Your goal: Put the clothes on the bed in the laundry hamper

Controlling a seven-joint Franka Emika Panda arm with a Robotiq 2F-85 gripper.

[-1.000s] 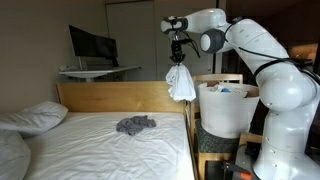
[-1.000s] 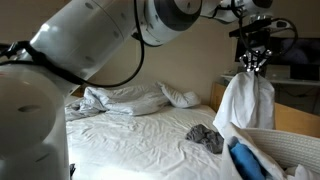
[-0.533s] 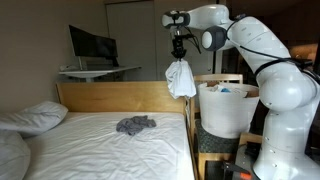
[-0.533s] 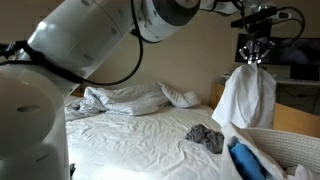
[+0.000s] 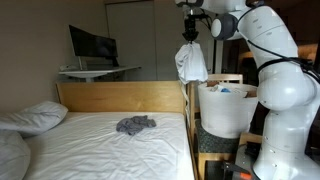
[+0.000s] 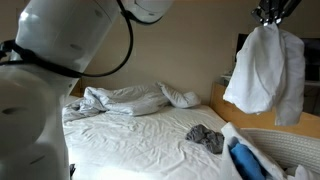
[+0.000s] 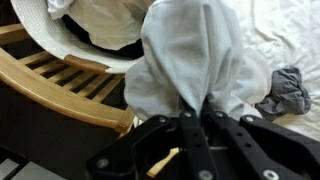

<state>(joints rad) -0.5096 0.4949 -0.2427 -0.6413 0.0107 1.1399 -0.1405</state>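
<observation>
Where claw [image 7: 195,108] pinches white garment [image 7: 195,55], cloth hides tips; hamper [image 7: 52,42] cropped.

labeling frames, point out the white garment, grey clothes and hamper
white garment [image 5: 191,63], in an exterior view, mid cloth
grey clothes [image 5: 135,125], in an exterior view, pile centre
hamper [image 5: 225,115], in an exterior view, front wall

Two garments: a white garment [image 5: 191,62] upper right, a grey garment [image 5: 135,125] at centre; one hamper [image 5: 226,116]; one bed [image 5: 95,150]; one monitor [image 5: 91,45].
</observation>
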